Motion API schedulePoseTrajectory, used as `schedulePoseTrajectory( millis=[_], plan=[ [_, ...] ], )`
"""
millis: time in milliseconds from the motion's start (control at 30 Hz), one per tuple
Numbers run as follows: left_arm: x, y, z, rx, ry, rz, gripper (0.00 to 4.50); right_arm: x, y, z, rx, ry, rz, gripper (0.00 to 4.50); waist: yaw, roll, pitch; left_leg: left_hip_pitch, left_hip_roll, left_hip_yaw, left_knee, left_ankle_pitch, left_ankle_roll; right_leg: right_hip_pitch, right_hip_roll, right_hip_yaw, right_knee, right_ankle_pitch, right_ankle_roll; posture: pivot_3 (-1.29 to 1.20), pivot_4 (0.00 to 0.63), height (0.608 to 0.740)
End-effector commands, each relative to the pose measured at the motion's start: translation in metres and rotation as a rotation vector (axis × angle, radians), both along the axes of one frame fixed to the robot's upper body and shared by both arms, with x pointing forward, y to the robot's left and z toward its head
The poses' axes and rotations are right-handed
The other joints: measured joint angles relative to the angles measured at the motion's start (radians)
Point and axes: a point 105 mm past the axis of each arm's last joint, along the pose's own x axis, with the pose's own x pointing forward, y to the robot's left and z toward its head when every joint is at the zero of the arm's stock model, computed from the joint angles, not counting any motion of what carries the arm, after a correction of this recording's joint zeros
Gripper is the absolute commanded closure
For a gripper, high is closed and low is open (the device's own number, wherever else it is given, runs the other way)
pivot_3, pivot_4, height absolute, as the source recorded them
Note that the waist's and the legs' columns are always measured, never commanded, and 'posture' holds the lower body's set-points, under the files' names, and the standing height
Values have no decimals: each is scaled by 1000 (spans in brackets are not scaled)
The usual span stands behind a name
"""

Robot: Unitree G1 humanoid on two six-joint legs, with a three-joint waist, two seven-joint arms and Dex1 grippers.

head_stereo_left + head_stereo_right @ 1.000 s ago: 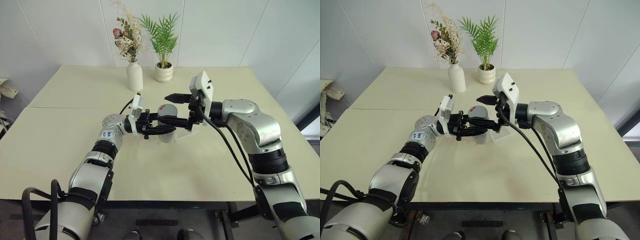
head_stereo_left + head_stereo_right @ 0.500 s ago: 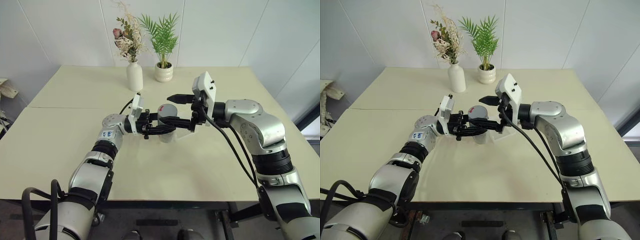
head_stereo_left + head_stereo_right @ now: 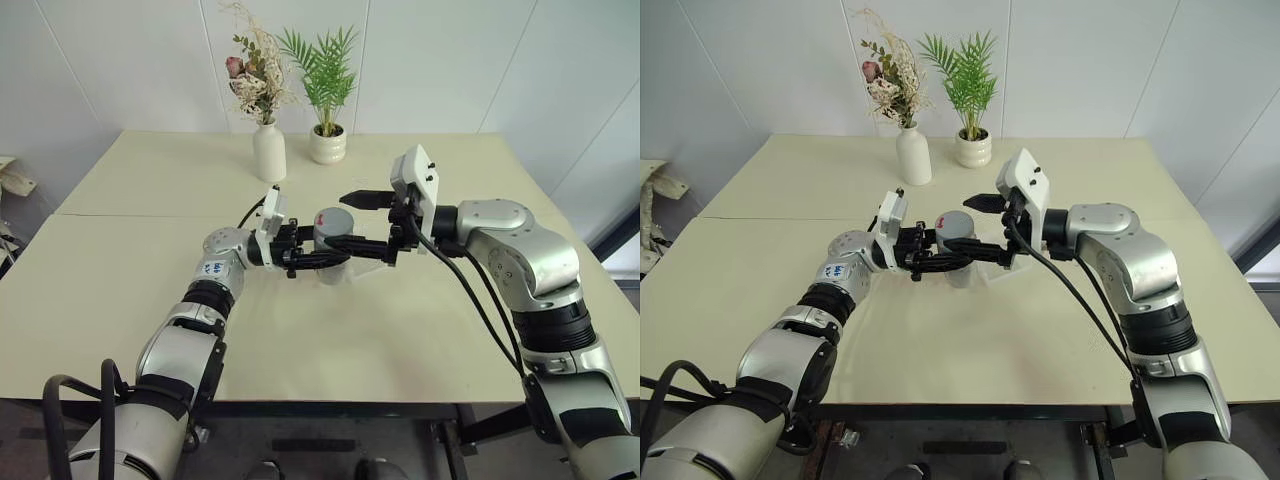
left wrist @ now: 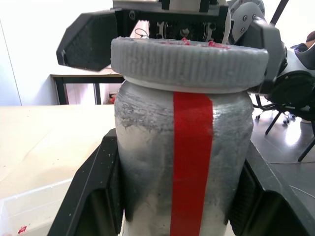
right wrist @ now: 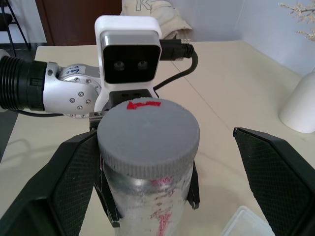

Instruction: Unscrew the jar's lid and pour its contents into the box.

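Note:
My left gripper (image 3: 322,258) is shut on the jar (image 4: 147,162), holding it upright above the table. The jar is cloudy, with a red strip down its side, and its fingers (image 4: 91,196) press both flanks. The grey ribbed lid (image 5: 147,132), with a small red mark on top, sits on the jar. My right gripper (image 3: 358,222) comes in from the right and stands open, one finger (image 5: 74,182) on each side of the lid and apart from it. The clear box (image 3: 383,262) lies on the table just to the right of the jar. The contents are hidden by the cloudy wall.
A white vase (image 3: 268,152) with dried flowers and a white pot (image 3: 327,145) with a green plant stand at the back of the cream table (image 3: 350,340). The table's front edge (image 3: 330,402) runs close below the arms.
My right arm has eased slightly to the right, its fingers still wide beside the lid. The left gripper and the jar have not moved.

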Motion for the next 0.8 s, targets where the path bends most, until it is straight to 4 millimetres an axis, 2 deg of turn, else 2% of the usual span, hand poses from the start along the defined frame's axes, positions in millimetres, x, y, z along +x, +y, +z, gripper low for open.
schedulePoseTrajectory(
  millis=[33,800],
  plan=[
    [-11,3,8,5,-62,-103,2322,3,-17,13,20,-46,-67,63,0,0,0,0,0,0,0,0,0,0,0,0,0,0,0,0,150,740],
    [-11,6,7,10,-60,-100,2322,6,-30,15,8,-59,-114,63,0,0,0,0,0,0,0,0,0,0,0,0,0,0,0,0,150,740]
  ],
)
